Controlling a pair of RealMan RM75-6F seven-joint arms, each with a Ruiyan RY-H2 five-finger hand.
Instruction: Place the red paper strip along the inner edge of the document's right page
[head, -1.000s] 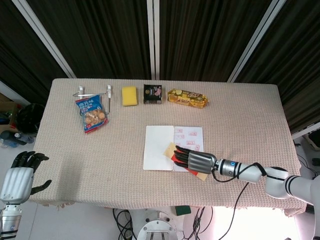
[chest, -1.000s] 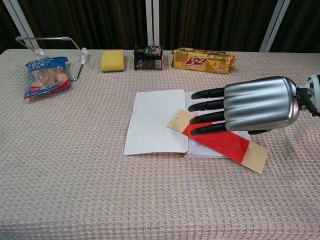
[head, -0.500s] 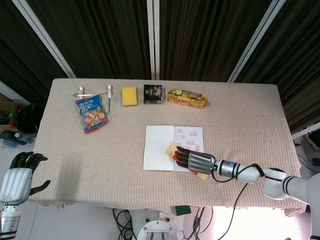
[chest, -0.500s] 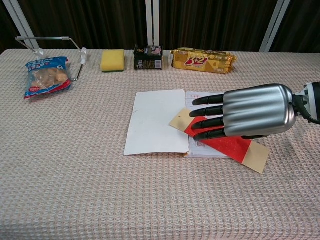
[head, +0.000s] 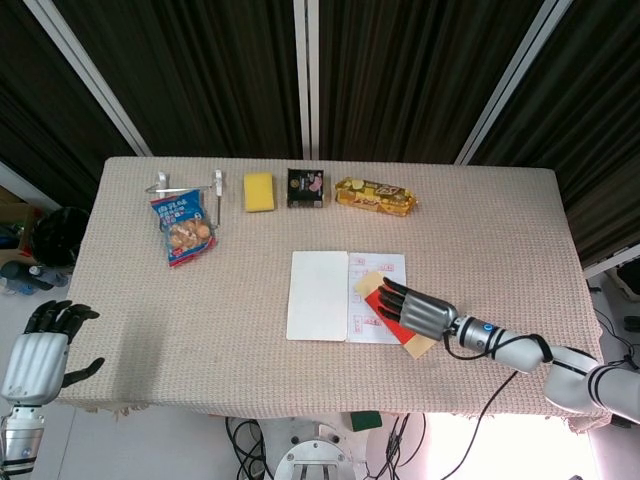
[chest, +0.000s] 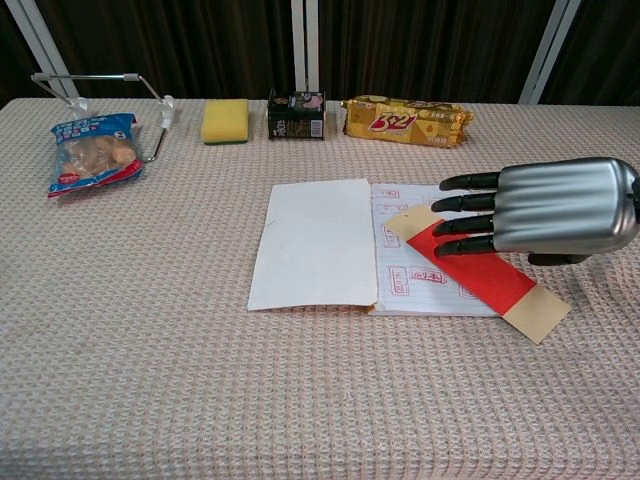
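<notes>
Beige woven cloth covers the long table (head: 150, 320), and its bumpy weave shows up close in the chest view. Behind the table hang dark curtains (head: 400, 70) with pale slanted poles crossing in front of them.

An open white paper document (chest: 345, 250) lies flat near the middle of the cloth. Its left page is blank and its right page has small red stamps on it. The red paper strip with tan ends (chest: 475, 272) lies slanted across the right page. Its upper end sits on the page, and its lower tan end sticks out past the page's lower right corner onto the cloth. It is not lined up with the fold in the middle.

The right hand (chest: 545, 212), silver with black fingers, is flat with its fingers out straight and a little apart. The fingertips (chest: 445, 248) rest over the red part of the strip, but I cannot tell how hard they press.

The left hand (head: 40, 350) hangs off the table's left side with fingers spread, holding nothing.

Along the far edge sit a blue snack bag (head: 185, 228), a thin wire stand (head: 188, 185), a yellow sponge (head: 259, 192), a small dark box (head: 305, 187) and a long yellow biscuit packet (head: 375, 197)
</notes>
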